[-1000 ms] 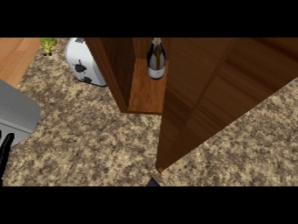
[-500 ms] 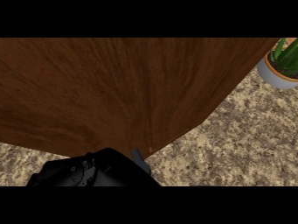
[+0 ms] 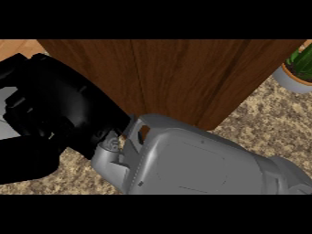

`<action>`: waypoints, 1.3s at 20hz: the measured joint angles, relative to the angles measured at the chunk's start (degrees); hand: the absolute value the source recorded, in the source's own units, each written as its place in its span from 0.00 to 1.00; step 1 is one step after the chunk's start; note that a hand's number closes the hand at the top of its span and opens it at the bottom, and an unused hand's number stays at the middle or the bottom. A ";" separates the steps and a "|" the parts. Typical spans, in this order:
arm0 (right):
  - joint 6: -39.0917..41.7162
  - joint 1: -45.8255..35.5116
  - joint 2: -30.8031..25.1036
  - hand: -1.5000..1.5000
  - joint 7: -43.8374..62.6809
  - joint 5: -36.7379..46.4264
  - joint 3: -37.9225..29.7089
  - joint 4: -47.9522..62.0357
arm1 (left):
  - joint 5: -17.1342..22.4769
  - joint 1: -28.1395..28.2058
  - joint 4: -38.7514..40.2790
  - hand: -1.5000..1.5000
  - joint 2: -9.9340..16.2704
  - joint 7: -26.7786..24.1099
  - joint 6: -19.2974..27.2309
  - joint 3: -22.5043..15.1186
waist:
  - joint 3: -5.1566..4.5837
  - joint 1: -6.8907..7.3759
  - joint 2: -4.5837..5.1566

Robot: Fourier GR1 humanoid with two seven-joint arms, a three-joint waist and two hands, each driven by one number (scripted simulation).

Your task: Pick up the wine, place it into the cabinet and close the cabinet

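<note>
Head view, close in. A grey forearm [image 3: 206, 164] fills the lower middle, running from the lower right up and leftward to a wrist joint just below the wood. Beyond the wrist a large black hand [image 3: 57, 114] spreads across the left side, seen so near that it blocks much of the frame; going by the forearm entering from the lower right, it is taken as the right hand. Its fingers [image 3: 26, 114] look bunched and curled inward on the left side, but whether they are closed round anything cannot be told; nothing is visibly held. The hand lies against or just in front of the cabinet door [image 3: 178, 77], a broad dark wood panel with vertical grain filling the upper middle; contact cannot be confirmed. The wine bottle is not visible anywhere. The speckled stone tabletop [image 3: 280, 123] shows at the right and along the bottom. A potted plant [image 3: 305, 68] in a pale pot stands at the upper right, just beside the door's edge. The left hand is not seen.
</note>
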 measured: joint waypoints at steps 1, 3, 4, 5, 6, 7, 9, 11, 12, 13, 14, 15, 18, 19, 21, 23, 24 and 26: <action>1.50 -1.24 0.01 1.00 -0.27 -2.41 -0.60 2.23 | 0.17 0.00 0.21 0.00 0.14 0.03 -0.48 0.43 | 0.00 0.24 0.08; 6.39 -2.51 0.04 1.00 0.49 -7.81 -1.80 5.21 | 0.48 -0.20 0.17 0.00 0.47 0.27 -0.95 1.11 | 0.02 0.56 0.32; 8.85 -2.99 0.05 1.00 0.98 -10.46 -1.88 6.43 | 0.63 -0.24 0.56 0.00 0.45 0.11 -1.38 1.51 | 0.02 0.69 0.38; 11.39 -3.35 0.06 1.00 1.27 -12.85 -2.03 7.96 | 0.83 -0.04 0.58 0.00 0.72 0.29 -1.85 1.93 | 0.02 0.79 0.41; 13.94 -3.76 0.07 1.00 1.21 -14.95 -2.21 9.93 | 1.20 -0.68 0.97 0.00 1.01 0.55 -1.90 2.61 | 0.03 0.62 0.49; 16.37 -4.43 0.08 1.00 1.13 -16.84 -3.00 12.23 | 1.57 -0.80 0.76 0.00 1.11 0.95 -1.74 3.04 | 0.04 0.44 0.47; 19.24 -4.84 0.09 1.00 -0.23 -20.05 -3.62 16.77 | 2.45 -0.82 1.67 0.00 1.69 1.62 -2.63 4.52 | 0.05 0.09 0.36; 21.24 -5.91 0.09 1.00 -2.62 -21.30 -4.77 21.58 | 3.03 -0.84 1.93 0.00 1.70 2.27 -2.89 5.45 | 0.06 -0.46 0.22; 21.69 -6.09 0.09 1.00 -4.90 -20.48 -4.94 23.72 | 3.05 -1.15 2.13 0.00 1.52 2.48 -2.76 5.47 | 0.06 -0.77 0.21; 22.31 -6.74 0.09 1.00 -6.48 -19.72 -5.76 26.02 | 3.16 -1.35 2.77 0.00 1.43 2.44 -3.14 5.92 | 0.05 -1.06 0.19; 22.88 -7.32 0.10 1.00 -8.35 -18.80 -6.45 28.31 | 2.82 -1.40 2.81 0.00 1.17 2.43 -3.03 5.81 | 0.00 -1.17 0.17; 23.52 -7.83 0.10 1.00 -9.86 -18.07 -6.95 30.31 | 3.08 -1.16 2.82 0.00 1.28 2.74 -3.14 6.40 | -0.11 -1.17 0.05; 24.99 -7.99 0.12 1.00 -14.22 -16.47 -6.92 33.55 | 3.87 -1.08 1.71 0.00 1.66 3.92 -2.46 7.70 | -0.34 -0.96 -0.72; 25.76 -7.69 0.10 1.00 -15.18 -16.35 -7.06 34.11 | 4.01 -0.79 1.59 0.00 1.76 4.00 -2.79 8.14 | -0.43 -0.79 -1.05; 26.76 -7.36 0.11 1.00 -16.96 -15.99 -6.97 34.94 | 3.55 -0.51 1.62 0.00 1.52 3.93 -3.16 7.99 | -0.66 -0.74 -1.49; 27.74 -7.12 0.11 1.00 -18.20 -16.07 -7.11 35.48 | 3.68 -0.49 1.23 0.00 1.59 4.36 -3.52 7.87 | -0.94 -0.76 -1.75; 28.11 -7.02 0.12 1.00 -18.94 -15.96 -7.04 35.70 | 3.85 -0.57 1.08 0.00 1.60 4.61 -3.56 7.81 | -1.07 -0.81 -1.86; 29.16 -6.80 0.11 1.00 -20.35 -16.01 -7.12 36.03 | 4.22 -1.13 0.43 0.00 1.69 5.07 -3.58 7.68 | -1.28 -0.87 -1.95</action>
